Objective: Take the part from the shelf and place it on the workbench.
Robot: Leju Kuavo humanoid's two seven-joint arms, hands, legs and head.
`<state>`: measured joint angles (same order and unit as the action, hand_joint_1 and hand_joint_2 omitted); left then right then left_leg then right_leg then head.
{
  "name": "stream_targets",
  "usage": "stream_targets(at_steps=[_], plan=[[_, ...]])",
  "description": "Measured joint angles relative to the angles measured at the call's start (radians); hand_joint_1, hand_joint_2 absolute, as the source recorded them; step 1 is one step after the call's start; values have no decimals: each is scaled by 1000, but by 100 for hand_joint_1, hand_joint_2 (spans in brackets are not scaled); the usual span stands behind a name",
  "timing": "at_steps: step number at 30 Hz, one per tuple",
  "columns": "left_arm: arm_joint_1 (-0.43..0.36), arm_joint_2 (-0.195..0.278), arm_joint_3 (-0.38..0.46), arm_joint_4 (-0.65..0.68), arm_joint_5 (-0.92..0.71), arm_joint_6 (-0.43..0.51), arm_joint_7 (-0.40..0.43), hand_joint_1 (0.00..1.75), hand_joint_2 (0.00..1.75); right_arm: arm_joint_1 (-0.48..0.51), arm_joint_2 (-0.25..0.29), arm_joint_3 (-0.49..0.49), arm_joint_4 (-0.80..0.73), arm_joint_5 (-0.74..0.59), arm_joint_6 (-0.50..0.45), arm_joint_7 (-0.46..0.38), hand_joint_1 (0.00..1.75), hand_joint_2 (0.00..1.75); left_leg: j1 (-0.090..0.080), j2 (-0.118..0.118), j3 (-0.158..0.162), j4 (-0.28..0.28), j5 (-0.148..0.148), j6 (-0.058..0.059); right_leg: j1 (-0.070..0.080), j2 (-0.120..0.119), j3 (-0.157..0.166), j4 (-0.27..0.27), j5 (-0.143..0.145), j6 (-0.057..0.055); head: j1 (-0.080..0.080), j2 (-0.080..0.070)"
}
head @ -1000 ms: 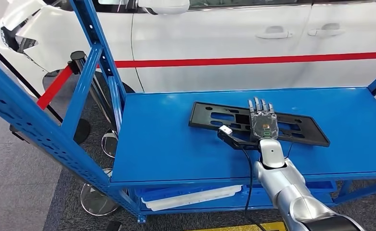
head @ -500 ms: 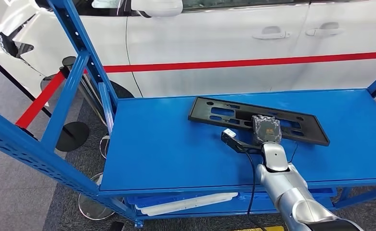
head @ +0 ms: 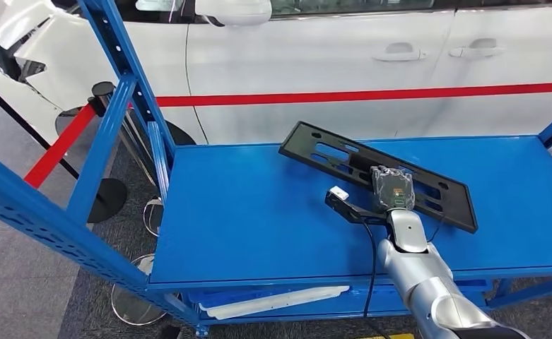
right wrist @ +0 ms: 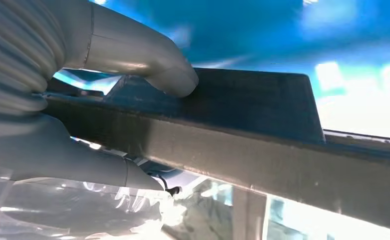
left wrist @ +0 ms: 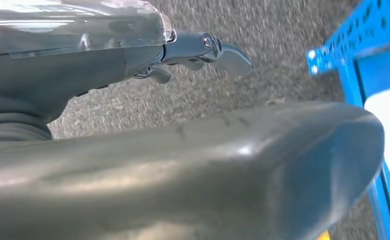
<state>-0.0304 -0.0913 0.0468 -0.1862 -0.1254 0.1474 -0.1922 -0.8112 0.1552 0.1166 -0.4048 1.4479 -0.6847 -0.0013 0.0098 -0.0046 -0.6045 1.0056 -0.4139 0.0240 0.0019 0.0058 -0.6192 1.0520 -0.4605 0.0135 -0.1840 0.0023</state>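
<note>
One black part (head: 379, 174), a long flat plate with slotted cut-outs, is what we see our right hand (head: 391, 189) gripping in the head view. Our hand is wrapped over the near long edge of the part, about midway along, and the part sits tilted above the blue shelf (head: 259, 212), its far-left end raised and its right end lower, close to the shelf surface. Whether that lower end touches the shelf, we cannot tell. Our silver right arm (head: 421, 275) comes up from the bottom of the picture, with a black cable running down beside it. Behind the shelf stands a white car (head: 329, 63) with a red barrier belt stretched in front of it. A blue upright frame (head: 117, 92) rises at the left, and a long white piece (head: 273, 299) lies on the lower level beneath.

From our left wrist view, we see the left hand (left wrist: 183, 165) hanging over grey speckled floor (left wrist: 282, 45), its thick thumb large in the foreground and a darker finger (left wrist: 217, 50) stretched out beyond it. It holds nothing, and the fingers lie apart. A blue perforated frame corner (left wrist: 352, 45) shows at one side.

From our right wrist view, the grey thumb (right wrist: 148, 60) presses on the dark part (right wrist: 242, 130), whose edge crosses the picture, clamped between thumb and fingers.
</note>
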Motion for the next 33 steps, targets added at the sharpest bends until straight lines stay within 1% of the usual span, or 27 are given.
stream_targets(at_steps=[1, 3, 4, 5, 6, 7, 8, 9, 10, 11, 13, 14, 15, 16, 18, 19, 20, 21, 22, 23, 24, 25, 26, 28, 30, 31, 33], plan=[[-1, 0, 1, 0, 0, 0, 0, 0, 0, 5, 3, -19, -27, -55, -2, -58, 175, 175, 2, 1, 1, -3, 2, 3, -2, 0, -23, 49, -29, 5, 0, 0], [-2, 0, 2, 0, 0, 1, 0, 0, 0, 11, 13, -72, -84, -175, -7, -182, 175, 175, 1, 0, 1, -3, 2, 6, -7, -1, -89, 185, -92, 14, 0, 0], [-2, 0, 3, 0, 0, 2, 0, 0, 0, 12, 19, -99, -107, -225, -9, -228, 175, 175, 1, 0, 1, -2, 1, 6, -10, -1, -114, 236, -105, 17, 0, 0], [-2, 0, 3, 0, 0, 2, 0, 0, 0, 14, 25, -122, -130, -275, -10, -264, 175, 175, 2, 0, 2, -1, 0, 5, -13, -1, -123, 253, -100, 20, 0, 0], [-2, -1, 4, 0, 0, 3, -1, 0, 0, 18, 29, -138, -157, -331, -7, -296, 175, 175, 3, -1, 2, 0, -1, 4, -16, -2, -112, 227, -76, 21, 0, 0], [-2, -1, 6, 0, 0, 3, -3, 0, 0, 25, 31, -148, -192, -398, 2, -326, 175, 175, 3, -2, 3, 2, -2, 3, -19, -3, -83, 168, -41, 22, 0, 0], [-2, -2, 9, 0, 0, 3, -6, 0, 0, 36, 33, -154, -247, -490, 23, -353, 175, 175, 3, -4, 2, 5, -4, -1, -20, -4, -46, 92, -11, 20, 0, 0], [-2, -2, 13, 0, 0, 3, -10, 0, 0, 51, 33, -156, -316, -585, 53, -371, 175, 175, 2, -5, 2, 8, -6, -5, -19, -5, -15, 28, 11, 17, 0, 0], [-2, -2, 17, 0, 0, 3, -14, 0, 0, 71, 32, -156, -398, -681, 90, -377, 175, 175, 0, -6, 1, 11, -8, -10, -17, -5, 5, -13, 23, 13, 0, 0], [-1, -3, 20, 0, 0, 3, -17, 0, 0, 95, 29, -156, -491, -775, 130, -375, 175, 175, -1, -7, 0, 11, -9, -15, -15, -4, 13, -32, 24, 9, 0, 0], [1, -2, 25, 0, 0, 3, -20, 0, 0, 152, 13, -156, -674, -911, 194, -363, 175, 175, -2, -9, 0, 10, -11, -25, -14, -5, 13, -35, 27, -2, 0, 0], [3, -2, 27, 0, 0, 4, -22, 0, 0, 181, 0, -156, -758, -966, 217, -362, 175, 175, -1, -9, -3, 15, -17, -29, -16, -6, 15, -38, 29, -8, 0, 0], [4, -2, 29, 0, 0, 4, -24, 0, 0, 209, -14, -156, -834, -1016, 235, -368, 175, 175, -1, -8, -11, 36, -33, -33, -18, -8, 16, -41, 31, -16, 0, 0], [6, -2, 31, 0, 0, 5, -26, 0, 0, 234, -28, -156, -901, -1066, 249, -380, 175, 175, 1, -6, -27, 78, -61, -36, -21, -9, 17, -44, 32, -22, 0, 0], [7, -2, 39, 0, 1, 8, -31, 0, 0, 285, -63, -158, -1013, -1169, 270, -416, 175, 175, 3, -3, -82, 212, -131, -40, -19, -10, 17, -44, 31, -28, 0, 0], [7, -2, 44, 0, 2, 9, -33, 0, 0, 309, -79, -159, -1057, -1211, 278, -432, 175, 175, 4, -2, -107, 273, -153, -41, -18, -10, 18, -44, 31, -28, 0, 0], [7, -2, 47, 0, 2, 9, -36, 0, 0, 332, -96, -160, -1094, -1245, 282, -446, 175, 175, 4, -2, -120, 304, -158, -41, -17, -8, 18, -43, 30, -28, 0, 0], [7, -2, 50, 0, 3, 9, -39, 0, 0, 355, -113, -160, -1126, -1276, 285, -459, 175, 175, 4, -2, -113, 292, -142, -41, -17, -7, 19, -42, 29, -27, 0, 0], [7, -2, 53, 0, 4, 9, -42, 0, 0, 377, -131, -161, -1156, -1306, 285, -473, 175, 175, 4, -2, -87, 240, -110, -38, -17, -5, 22, -41, 26, -25, 0, 0], [7, -2, 56, 0, 5, 8, -46, 0, 0, 396, -148, -161, -1182, -1336, 286, -485, 175, 175, 3, -2, -51, 165, -76, -34, -17, -3, 24, -39, 24, -22, 0, 0], [6, -2, 60, 0, 6, 6, -49, 0, 0, 412, -164, -162, -1205, -1362, 286, -496, 175, 175, 1, -2, -16, 95, -52, -29, -15, -2, 25, -36, 21, -18, 0, 0], [5, -2, 64, 0, 6, 5, -52, 0, 0, 426, -178, -162, -1222, -1380, 287, -503, 175, 175, -1, -2, 7, 48, -39, -25, -14, -1, 25, -34, 19, -14, 0, 0], [5, -2, 68, 0, 6, 4, -53, 0, 0, 437, -190, -163, -1236, -1390, 288, -507, 175, 175, -3, -2, 18, 25, -38, -22, -13, 0, 24, -33, 18, -8, 0, 0], [4, -2, 73, 0, 6, 3, -53, 0, 0, 455, -209, -164, -1261, -1397, 289, -510, 175, 175, -5, -3, 20, 19, -38, -13, -13, 2, 24, -35, 20, 5, 0, 0], [4, -2, 75, 0, 6, 3, -54, 0, 0, 467, -223, -165, -1280, -1399, 290, -511, 175, 175, -2, -2, 25, 7, -31, 0, -16, 0, 16, -11, 6, 17, 0, 0], [4, -2, 76, 0, 6, 5, -54, 0, 0, 469, -230, -165, -1286, -1401, 291, -512, 175, 175, 0, -1, 28, 1, -27, 6, -16, -1, 0, 28, -17, 22, 0, 0], [2, -2, 77, 0, 4, 12, -54, 0, 0, 476, -242, -166, -1294, -1423, 298, -513, 175, 175, 1, -1, 28, -3, -23, 12, -17, -2, -54, 151, -84, 29, 0, 0]])
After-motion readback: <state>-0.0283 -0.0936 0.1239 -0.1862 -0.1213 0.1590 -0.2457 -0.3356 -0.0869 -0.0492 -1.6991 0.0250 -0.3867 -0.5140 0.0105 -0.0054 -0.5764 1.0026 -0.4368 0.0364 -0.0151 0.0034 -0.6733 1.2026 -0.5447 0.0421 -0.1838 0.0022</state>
